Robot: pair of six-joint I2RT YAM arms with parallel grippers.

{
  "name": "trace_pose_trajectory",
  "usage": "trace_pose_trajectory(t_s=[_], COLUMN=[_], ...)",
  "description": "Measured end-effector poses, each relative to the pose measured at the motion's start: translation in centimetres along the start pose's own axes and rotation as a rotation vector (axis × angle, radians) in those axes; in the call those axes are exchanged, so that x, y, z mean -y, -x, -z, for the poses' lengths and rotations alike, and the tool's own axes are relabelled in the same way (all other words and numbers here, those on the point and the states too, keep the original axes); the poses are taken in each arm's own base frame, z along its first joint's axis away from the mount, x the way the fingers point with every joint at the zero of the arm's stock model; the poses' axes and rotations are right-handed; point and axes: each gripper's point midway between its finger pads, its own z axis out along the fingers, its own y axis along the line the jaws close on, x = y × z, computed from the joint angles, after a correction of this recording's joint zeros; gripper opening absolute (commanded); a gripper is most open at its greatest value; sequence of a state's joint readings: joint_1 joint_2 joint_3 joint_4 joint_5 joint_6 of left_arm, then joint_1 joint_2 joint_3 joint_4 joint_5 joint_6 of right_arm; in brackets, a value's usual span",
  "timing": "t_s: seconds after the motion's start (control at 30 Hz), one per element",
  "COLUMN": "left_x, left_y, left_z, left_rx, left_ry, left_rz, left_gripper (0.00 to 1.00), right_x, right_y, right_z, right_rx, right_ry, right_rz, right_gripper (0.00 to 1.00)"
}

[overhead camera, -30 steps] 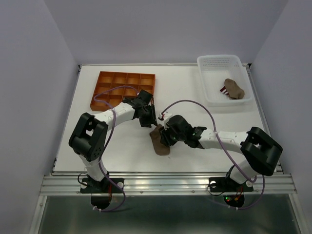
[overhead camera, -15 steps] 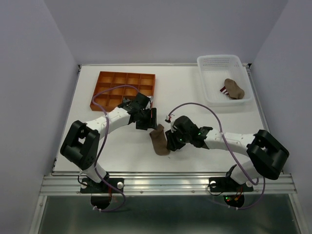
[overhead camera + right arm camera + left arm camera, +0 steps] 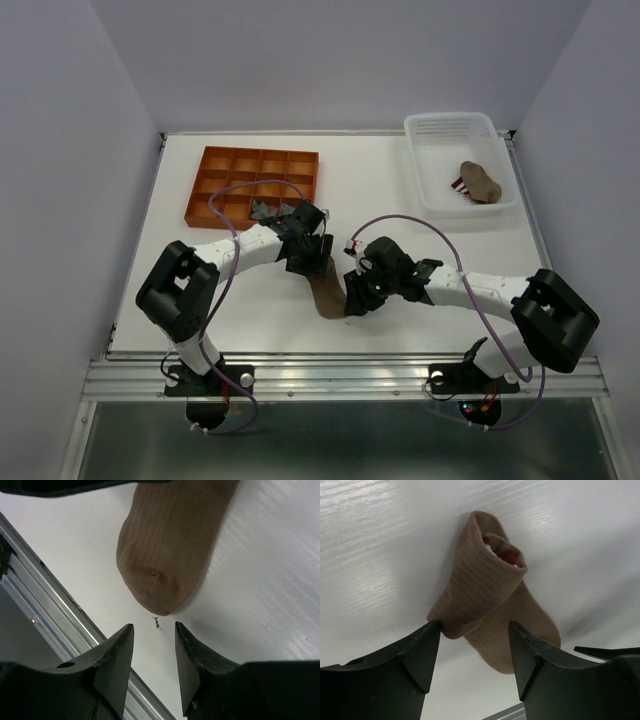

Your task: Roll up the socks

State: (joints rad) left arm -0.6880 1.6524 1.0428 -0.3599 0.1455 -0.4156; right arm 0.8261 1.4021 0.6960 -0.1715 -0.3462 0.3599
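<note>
The left claw (image 3: 472, 626) is gaping at the tan sock (image 3: 480, 580)'s rolled end; the right claw (image 3: 154, 625) is gaping, empty, near its toe on the worktop (image 3: 260, 605).

Tan-brown sock (image 3: 485, 575) lies flat, cuff end half-rolled with red-white inside, just ahead of left gripper (image 3: 474, 623); toe points at right gripper (image 3: 154, 626). Second sock (image 3: 481, 182), bundled, sits well beyond both.
</note>
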Motion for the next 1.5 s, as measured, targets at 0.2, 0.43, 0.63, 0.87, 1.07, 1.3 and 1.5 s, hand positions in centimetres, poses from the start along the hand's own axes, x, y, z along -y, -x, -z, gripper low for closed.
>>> trace_pose_trajectory(t_s=[0.2, 0.43, 0.63, 0.87, 1.07, 1.3, 1.5], left_x=[-1.4, -2.0, -1.3, -1.9, -3.0, -3.2, -3.4], left_y=[-0.6, -0.2, 0.5, -0.7, -1.1, -1.3, -1.2], left_z=[-0.5, -0.4, -0.5, -1.3, -1.6, -1.9, -1.8], left_rx=[-0.025, -0.014, 0.004, -0.043, -0.056, -0.064, -0.062], left_ry=[0.072, 0.142, 0.159, 0.191, 0.243, 0.254, 0.263], left_rz=[-0.002, -0.016, -0.042, -0.058, -0.058, -0.059, -0.057], left_gripper=[0.68, 0.67, 0.67, 0.67, 0.66, 0.66, 0.60], right_x=[0.1, -0.1, -0.1, 0.7, 1.2, 1.3, 0.9], right_y=[-1.7, -1.9, -1.5, -1.3, -1.0, -0.9, -1.1], right_z=[-1.2, -1.8, -2.1, -2.3, -2.1, -2.0, -2.0], right_rx=[-0.082, -0.098, -0.097, -0.089, -0.080, -0.079, -0.099], right_ry=[0.027, 0.046, 0.042, 0.013, 0.005, 0.012, 0.054], right_rz=[-0.039, -0.067, -0.074, -0.099, -0.115, -0.122, -0.121], right_gripper=[0.44, 0.39, 0.36, 0.21, 0.06, 0.01, 0.37])
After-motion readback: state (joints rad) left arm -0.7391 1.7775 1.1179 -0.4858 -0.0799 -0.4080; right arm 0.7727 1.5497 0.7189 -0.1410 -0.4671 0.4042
